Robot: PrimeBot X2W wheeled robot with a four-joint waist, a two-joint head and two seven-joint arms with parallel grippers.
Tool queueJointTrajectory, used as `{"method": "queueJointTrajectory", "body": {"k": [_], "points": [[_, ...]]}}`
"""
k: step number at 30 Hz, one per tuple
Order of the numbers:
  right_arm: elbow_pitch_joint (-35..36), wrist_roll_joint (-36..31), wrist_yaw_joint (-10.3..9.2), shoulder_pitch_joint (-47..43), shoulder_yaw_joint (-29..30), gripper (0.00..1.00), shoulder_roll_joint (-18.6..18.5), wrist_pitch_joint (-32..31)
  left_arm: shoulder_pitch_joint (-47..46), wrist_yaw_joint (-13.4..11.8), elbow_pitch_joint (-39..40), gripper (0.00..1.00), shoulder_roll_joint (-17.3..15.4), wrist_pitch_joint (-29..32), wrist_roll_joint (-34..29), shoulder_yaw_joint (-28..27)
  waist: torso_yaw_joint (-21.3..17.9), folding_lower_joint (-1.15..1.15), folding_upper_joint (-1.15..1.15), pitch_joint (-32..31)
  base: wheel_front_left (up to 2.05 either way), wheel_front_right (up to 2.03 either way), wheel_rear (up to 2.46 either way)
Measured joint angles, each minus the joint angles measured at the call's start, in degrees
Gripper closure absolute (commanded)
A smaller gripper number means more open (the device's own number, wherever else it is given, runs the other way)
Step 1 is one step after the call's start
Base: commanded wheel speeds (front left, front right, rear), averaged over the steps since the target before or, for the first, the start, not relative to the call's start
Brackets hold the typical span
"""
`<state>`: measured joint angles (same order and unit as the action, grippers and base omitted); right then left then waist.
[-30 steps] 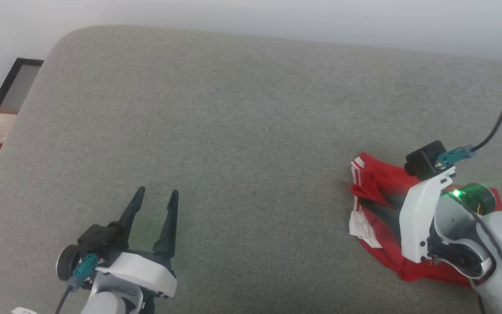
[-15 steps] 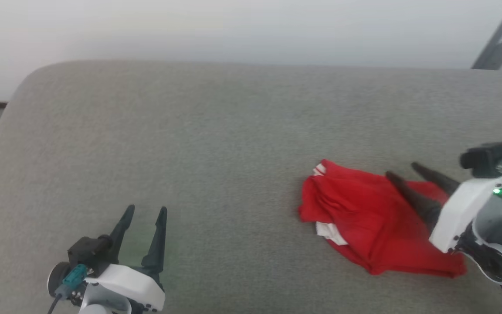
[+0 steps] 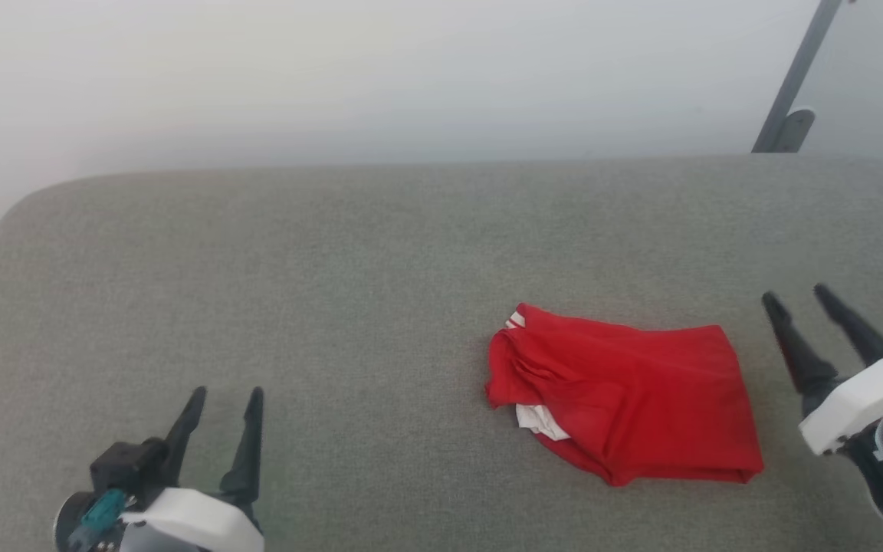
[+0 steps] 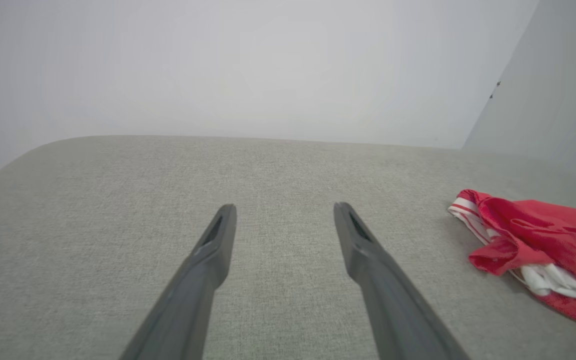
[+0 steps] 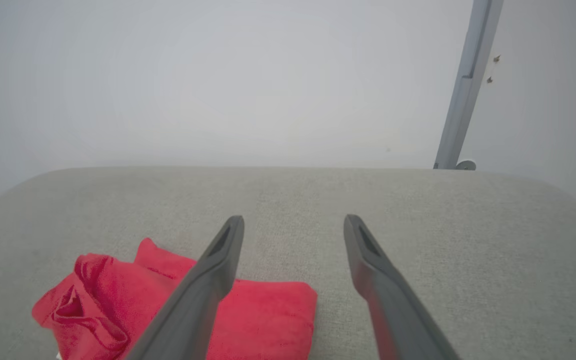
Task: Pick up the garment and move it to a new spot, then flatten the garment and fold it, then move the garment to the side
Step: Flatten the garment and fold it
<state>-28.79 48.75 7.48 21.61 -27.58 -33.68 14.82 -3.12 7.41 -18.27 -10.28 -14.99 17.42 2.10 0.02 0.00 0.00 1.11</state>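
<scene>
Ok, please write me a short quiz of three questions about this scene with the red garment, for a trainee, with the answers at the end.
1. True or false: the right gripper has its fingers shut on the small bright red thin-fabric garment.
2. On the grey fabric cushion, the garment lies: A) spread fully flat; B) loosely folded, with white fabric showing at one edge; C) hanging over the front edge.
3. One word: are the fingers of the left gripper open or shut?

Key
1. False: its fingers are open, beside the garment.
2. B.
3. Open.
</scene>
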Motion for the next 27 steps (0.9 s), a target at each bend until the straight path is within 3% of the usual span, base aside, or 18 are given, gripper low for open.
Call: {"method": "queueJointTrajectory", "body": {"k": [5,11,27], "points": [[5.5,-6.9,0.00,-5.1,10.9,0.00,2.9,0.2,2.7,0.0,2.4,0.00,0.0,0.0,-1.1,-1.7,-0.6,0.00,0.00,-1.4,0.00,0.00,0.00],[12.3,-13.4,0.01,-14.8,18.8,0.00,6.3,0.1,6.6,0.0,6.0,0.00,0.3,0.0,-2.6,-2.7,-0.5,0.00,0.00,-2.6,0.00,0.00,0.00],[23.5,-17.1,0.01,-29.9,29.9,0.00,11.1,0.1,15.7,0.0,15.3,0.00,3.2,0.0,-4.4,-6.2,0.6,0.00,0.00,-3.4,0.00,0.00,0.00]]}}
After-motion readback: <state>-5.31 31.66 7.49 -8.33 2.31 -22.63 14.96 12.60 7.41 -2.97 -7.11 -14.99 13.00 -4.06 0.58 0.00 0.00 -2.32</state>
